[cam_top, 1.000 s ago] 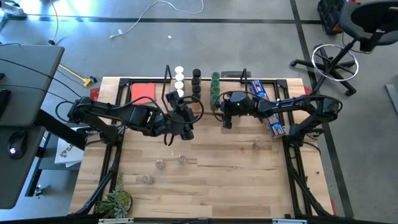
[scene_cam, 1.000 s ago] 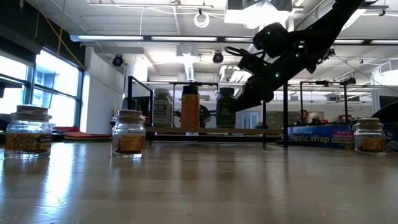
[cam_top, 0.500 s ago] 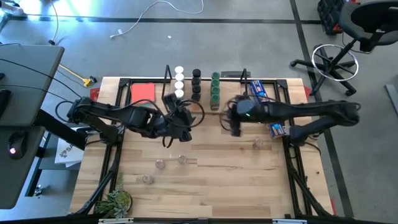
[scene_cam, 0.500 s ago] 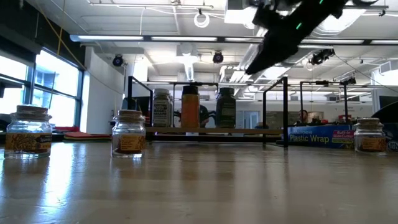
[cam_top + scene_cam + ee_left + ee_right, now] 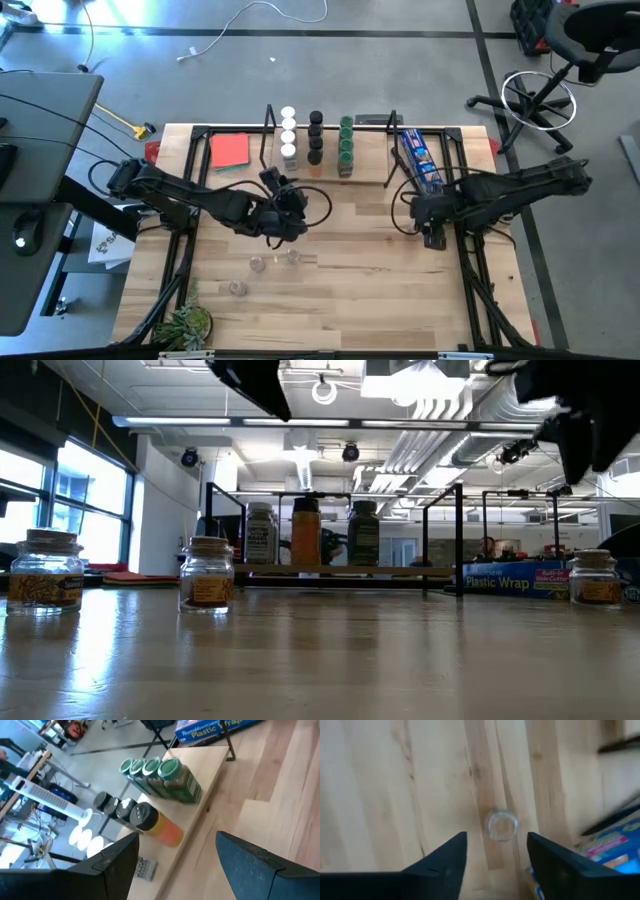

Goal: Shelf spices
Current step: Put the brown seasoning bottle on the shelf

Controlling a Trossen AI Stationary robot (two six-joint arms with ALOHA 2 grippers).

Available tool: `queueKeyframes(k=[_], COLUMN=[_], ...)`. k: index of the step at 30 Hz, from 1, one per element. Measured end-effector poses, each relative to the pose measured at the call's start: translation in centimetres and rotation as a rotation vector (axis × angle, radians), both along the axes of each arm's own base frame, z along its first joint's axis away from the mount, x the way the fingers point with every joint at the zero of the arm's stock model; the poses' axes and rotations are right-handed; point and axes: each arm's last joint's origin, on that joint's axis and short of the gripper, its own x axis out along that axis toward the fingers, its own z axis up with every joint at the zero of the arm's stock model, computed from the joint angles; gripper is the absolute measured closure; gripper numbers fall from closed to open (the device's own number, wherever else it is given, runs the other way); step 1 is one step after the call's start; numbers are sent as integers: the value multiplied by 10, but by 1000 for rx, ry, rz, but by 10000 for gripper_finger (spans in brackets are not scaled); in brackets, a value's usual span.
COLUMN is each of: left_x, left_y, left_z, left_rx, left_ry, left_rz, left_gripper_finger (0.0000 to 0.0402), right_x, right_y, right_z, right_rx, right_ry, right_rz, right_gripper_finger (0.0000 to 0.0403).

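High view: left gripper [image 5: 283, 228] over mid surface [image 5: 350, 290], jaws wide, empty; shelf [image 5: 330, 150] at back w/ jars [image 5: 316, 135].
Right wrist view: right gripper [image 5: 496, 851] above lone jar [image 5: 502, 825], jaws apart, empty.

Readable text is on one item only: the long blue box [image 5: 520, 577] at the right of the table says "Plastic Wrap" in white letters on its side, seen in the low view. Same box in the left wrist view [image 5: 215, 728] shows "Plastic Wrap" again with a line of print above it, "Reynolds Kitchens". Jar labels [image 5: 208, 591] on the table carry print, not legible. Labels on the jars on the shelf [image 5: 305, 547]: not legible either.
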Motion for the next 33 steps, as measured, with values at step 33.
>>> queueKeyframes(k=[33], left_x=[-2], left_y=[-1], left_z=[-9], left_rx=[-30], left_ry=[-3], left_rz=[8], left_gripper_finger=[142], right_x=[25], right_y=[-4], right_z=[-114], right_rx=[-50], right_ry=[261], right_rz=[-94], right_gripper_finger=[183])
